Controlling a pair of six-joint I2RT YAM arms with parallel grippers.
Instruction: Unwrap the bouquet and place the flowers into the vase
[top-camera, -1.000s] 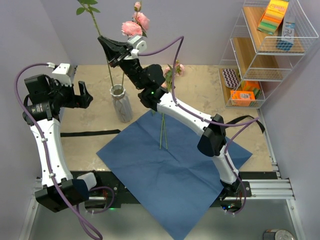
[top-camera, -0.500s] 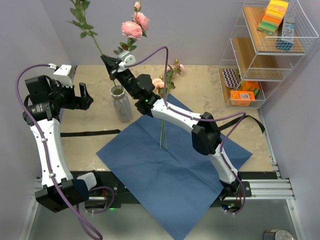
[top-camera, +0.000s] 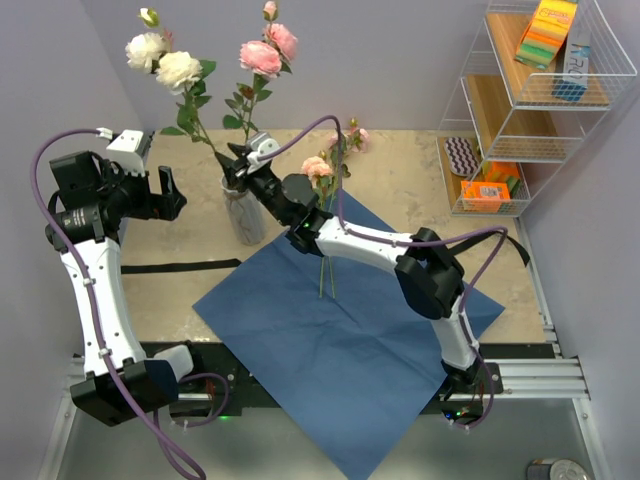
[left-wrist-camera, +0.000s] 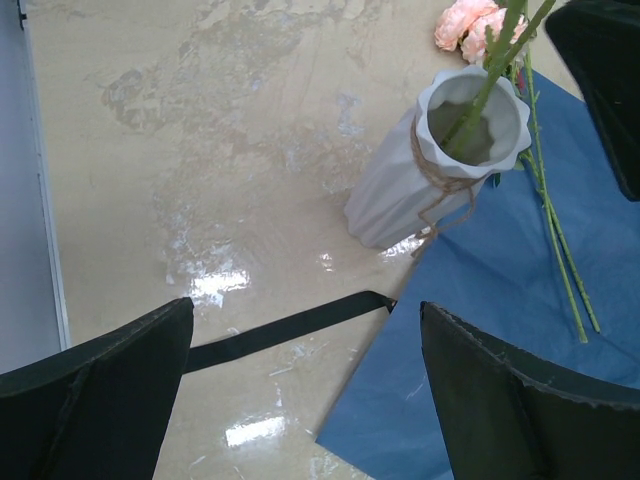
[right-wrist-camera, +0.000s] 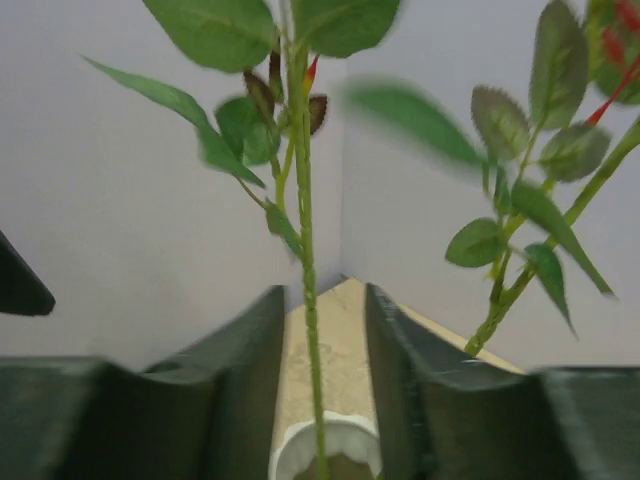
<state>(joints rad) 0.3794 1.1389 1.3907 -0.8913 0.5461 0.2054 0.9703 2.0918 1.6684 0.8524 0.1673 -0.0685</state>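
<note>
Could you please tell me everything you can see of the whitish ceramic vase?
The whitish-grey ceramic-looking vase has a flared scalloped rim, a narrow neck tied with brown twine and a tapered body. It stands upright on the glossy beige table, its base by the edge of the blue paper sheet. Green rose stems stand in its mouth. The right pincer hovers just above the rim, jaws parted around one stem.
</note>
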